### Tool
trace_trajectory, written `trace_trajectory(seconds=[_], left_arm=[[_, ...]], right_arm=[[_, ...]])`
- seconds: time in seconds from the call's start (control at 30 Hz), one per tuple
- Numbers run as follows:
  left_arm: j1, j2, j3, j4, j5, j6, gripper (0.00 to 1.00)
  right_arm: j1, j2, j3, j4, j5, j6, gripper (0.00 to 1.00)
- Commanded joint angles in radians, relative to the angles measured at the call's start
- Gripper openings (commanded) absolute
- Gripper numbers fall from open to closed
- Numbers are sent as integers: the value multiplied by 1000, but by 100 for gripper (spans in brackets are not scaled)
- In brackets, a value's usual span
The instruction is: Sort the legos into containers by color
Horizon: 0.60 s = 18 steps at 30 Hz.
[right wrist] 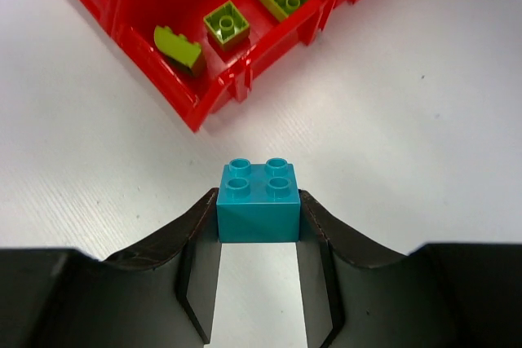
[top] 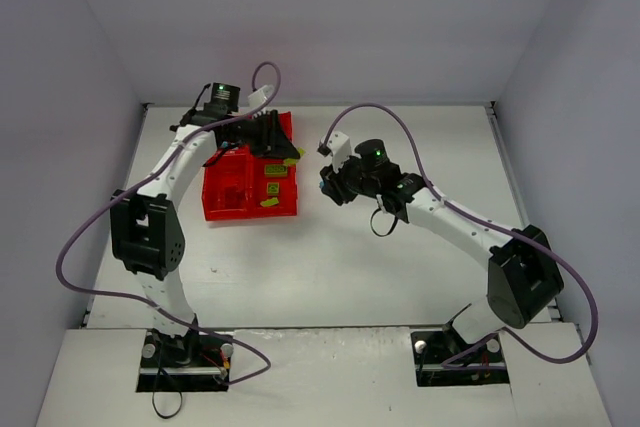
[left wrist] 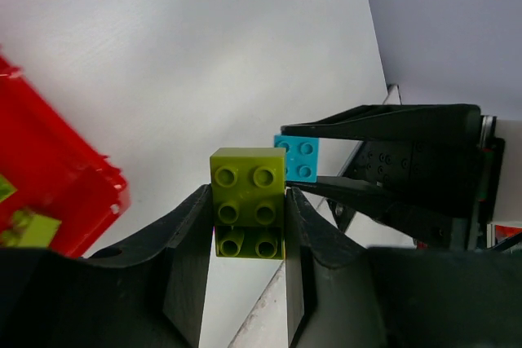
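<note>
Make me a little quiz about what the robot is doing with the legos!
1. True or false: the right fingers pinch a red brick.
2. What colour is the brick between the left fingers? A) lime green B) red C) white
3. Fill in: the loose pieces lying in the red tray's nearest compartment, in the right wrist view, are all ____.
Key: 1 false, they pinch a blue brick. 2 A. 3 green.
</note>
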Motion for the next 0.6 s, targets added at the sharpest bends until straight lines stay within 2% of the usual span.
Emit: trace_trajectory(seconds=[0.0, 0.07, 0.27, 0.33, 0.43, 0.57], left_arm=[[58, -51, 49, 15, 2, 12, 13], [64, -51, 48, -3, -27, 29, 13], [57, -24, 13, -22, -321, 84, 15], [40, -4, 6, -25, -448, 95, 19], [20, 16, 9, -23, -556, 103, 27], [3, 45, 14, -20, -611, 86, 43]], right_arm=[[-3, -54, -14, 24, 28, 10, 0], [-3, -54, -19, 14, 44, 5, 0], [-8, -53, -5, 4, 53, -2, 0], [-11, -47, 4, 4, 54, -4, 0], [-10, -37, 13, 4, 50, -7, 0], [-10, -36, 26, 4, 42, -7, 0]])
